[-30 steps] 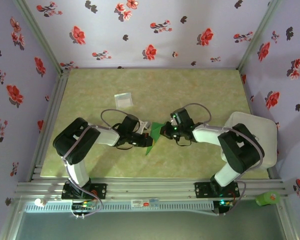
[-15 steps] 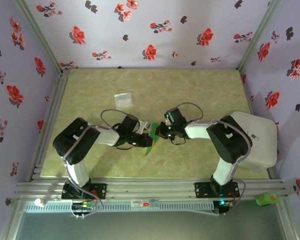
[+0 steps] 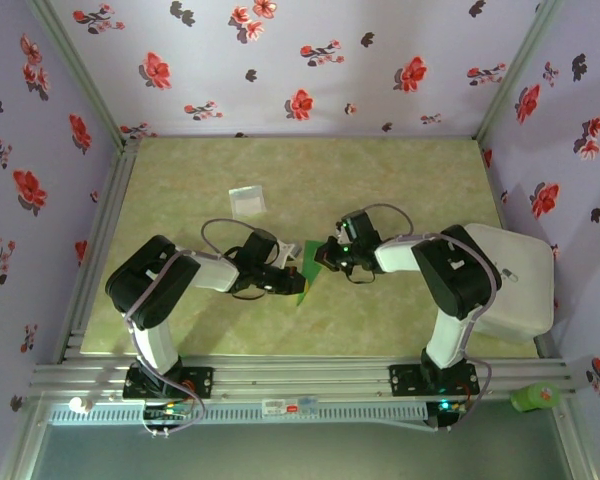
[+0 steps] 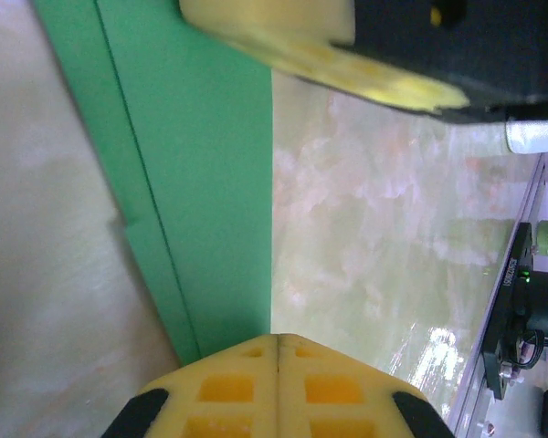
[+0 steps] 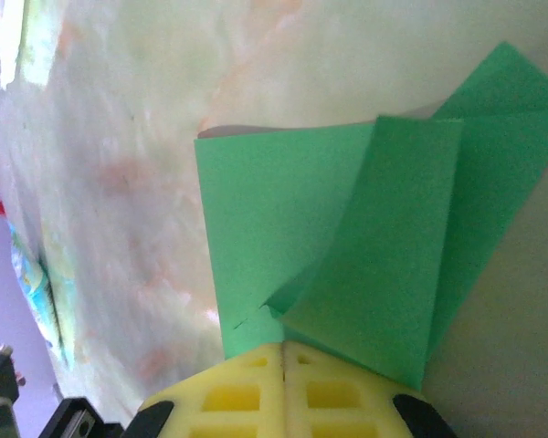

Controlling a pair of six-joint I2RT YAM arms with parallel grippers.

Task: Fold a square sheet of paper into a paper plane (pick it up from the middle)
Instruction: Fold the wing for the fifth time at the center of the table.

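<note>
Both grippers are pinched shut on the same green paper [image 3: 307, 272]. It sits near the middle of the desk [image 3: 400, 190], a little toward the near edge, with the two arms meeting over it from either side. In the left wrist view the left gripper [image 4: 279, 339] has its yellow fingers [image 4: 228, 388] pressed together over the paper's end, and a long straight crease runs away from them. In the right wrist view the right gripper [image 5: 283, 345] clamps a corner where several folded layers overlap, one flap lifting off the desk.

The paper looks part-folded: no longer a flat square, not yet a sharp-pointed plane. It should be very light, thin and floppy, holding shape only along its creases. It will likely bend or buckle if the arms push toward each other, and tear if they pull apart. The stacked layers near a crease are the stiffest place to grip; a single loose flap would probably slip or curl.

A small pale packet [image 3: 247, 199] lies well apart, toward the far left corner.
</note>
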